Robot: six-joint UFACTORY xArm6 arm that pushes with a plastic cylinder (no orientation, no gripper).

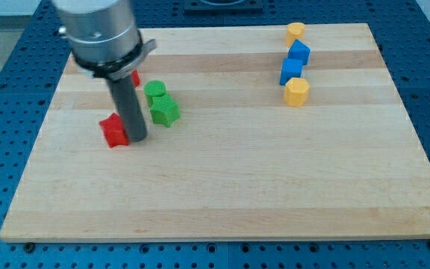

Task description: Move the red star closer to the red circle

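The red star (113, 131) lies on the wooden board (230, 187) at the view's left. My tip (137, 140) touches the board right beside the star's right side. The red circle (134, 77) sits further toward the view's top, mostly hidden behind the rod and the arm's grey body; only a small red edge shows. The star and the circle are apart by roughly one block's length.
A green circle (154, 90) and a green star (165, 110) sit just right of the rod. At the view's top right stand a yellow block (295, 31), two blue blocks (299, 52) (291, 71) and a yellow hexagon (296, 91).
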